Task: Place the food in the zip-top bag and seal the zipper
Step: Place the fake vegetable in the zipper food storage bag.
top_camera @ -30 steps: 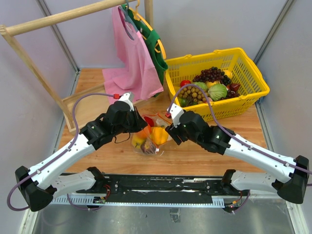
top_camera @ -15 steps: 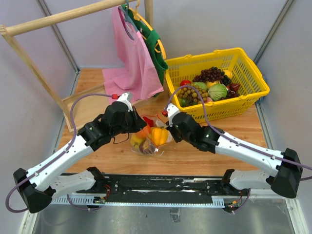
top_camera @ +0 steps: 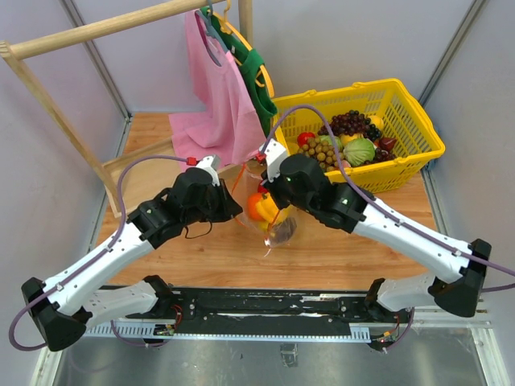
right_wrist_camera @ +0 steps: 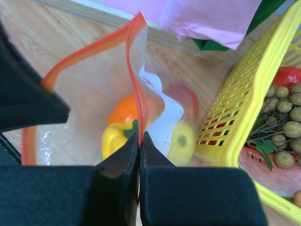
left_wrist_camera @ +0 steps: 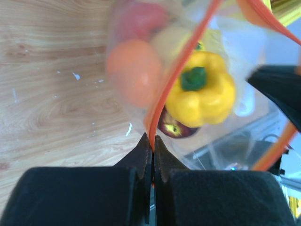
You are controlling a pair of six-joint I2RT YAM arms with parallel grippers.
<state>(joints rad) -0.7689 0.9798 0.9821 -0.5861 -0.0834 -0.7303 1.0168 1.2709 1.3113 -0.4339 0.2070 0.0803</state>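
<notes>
You've got a clear, glossy, crinkly plastic zip-top bag [top_camera: 278, 232] at centre, w/ a smooth red-orange plastic zipper [left_wrist_camera: 174, 80] strip. Inside, the yellow pepper [left_wrist_camera: 202, 94] is shiny moulded plastic; the orange [left_wrist_camera: 134, 70] looks duller but is blurred thru the film. Table [left_wrist_camera: 56, 103]: pale wood, visible grain, satin finish, a few white scuffs. Basket [top_camera: 394, 175] at 2 o'clock: glossy yellow plastic lattice. At 12, pink cloth garment [top_camera: 217, 104], matt fabric. Rack [top_camera: 96, 29] at 10: bare, smooth wood. At 6, dull grey metal sheet [top_camera: 201, 362]. Left gripper [left_wrist_camera: 152, 143] fingers: matt black.
</notes>
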